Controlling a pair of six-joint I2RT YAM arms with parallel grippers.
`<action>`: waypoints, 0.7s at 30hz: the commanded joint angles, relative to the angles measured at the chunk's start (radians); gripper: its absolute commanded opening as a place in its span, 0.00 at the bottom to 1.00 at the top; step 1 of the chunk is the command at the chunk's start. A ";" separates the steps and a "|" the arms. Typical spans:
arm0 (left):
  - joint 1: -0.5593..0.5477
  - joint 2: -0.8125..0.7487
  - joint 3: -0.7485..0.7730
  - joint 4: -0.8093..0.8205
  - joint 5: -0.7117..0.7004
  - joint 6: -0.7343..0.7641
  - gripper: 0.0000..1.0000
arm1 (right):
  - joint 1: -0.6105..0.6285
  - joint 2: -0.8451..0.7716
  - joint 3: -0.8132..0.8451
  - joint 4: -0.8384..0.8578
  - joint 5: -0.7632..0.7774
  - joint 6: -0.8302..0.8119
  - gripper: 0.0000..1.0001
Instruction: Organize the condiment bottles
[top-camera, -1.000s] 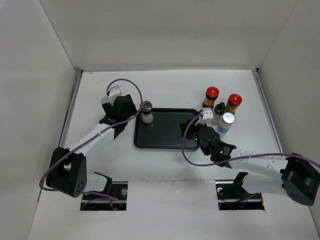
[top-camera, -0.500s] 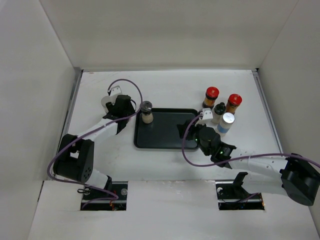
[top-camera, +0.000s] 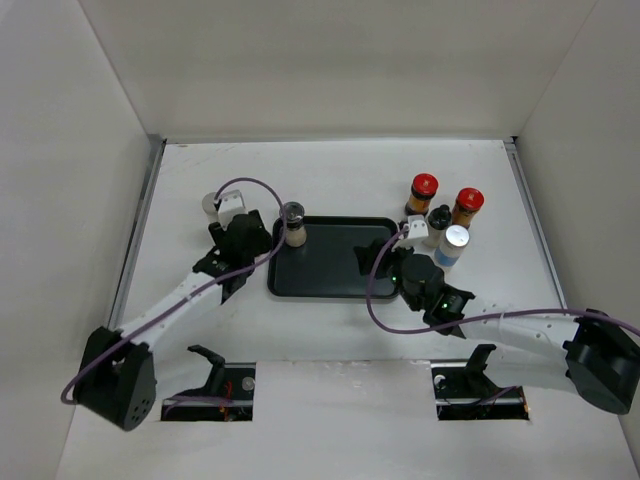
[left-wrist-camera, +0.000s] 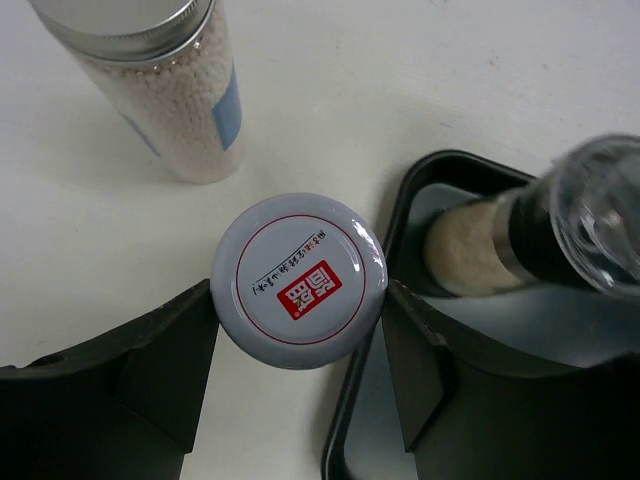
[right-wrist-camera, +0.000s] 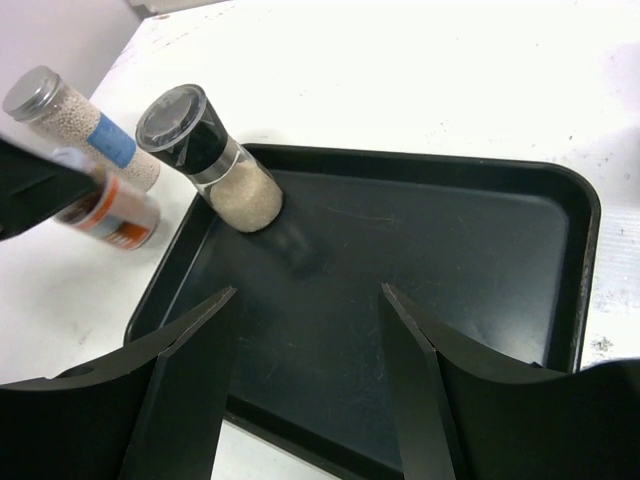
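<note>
Jar (left-wrist-camera: 298, 281) with white cap sits, apparently gripped, in left tool (left-wrist-camera: 300, 300); right tool (right-wrist-camera: 308, 292) gapes over tray (right-wrist-camera: 450, 250).

**Tray, bench, walls**

Black rectangular tray (top-camera: 330, 272) with rounded corners and a raised rim lies flat mid-bench. White bench (top-camera: 330, 170) is faintly speckled. Plain white walls (top-camera: 330, 70) stand along the far, left and right edges.

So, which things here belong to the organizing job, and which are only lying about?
Job: farther brown red-capped bottle; nearer brown red-capped bottle; black-capped bottle; silver-capped blue-labelled bottle; beige-filled grinder; white-bead jar; red-labelled white-lid jar; black rectangular tray.
Other: white table.
</note>
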 joint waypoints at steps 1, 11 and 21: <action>-0.083 -0.157 0.001 -0.003 -0.102 -0.016 0.34 | -0.001 -0.010 -0.002 0.058 -0.003 -0.009 0.63; -0.398 -0.164 0.027 -0.019 -0.163 -0.086 0.35 | -0.010 -0.036 -0.014 0.050 0.009 0.002 0.62; -0.473 0.040 0.011 0.068 -0.229 -0.105 0.39 | -0.039 -0.047 -0.025 0.044 0.023 0.010 0.63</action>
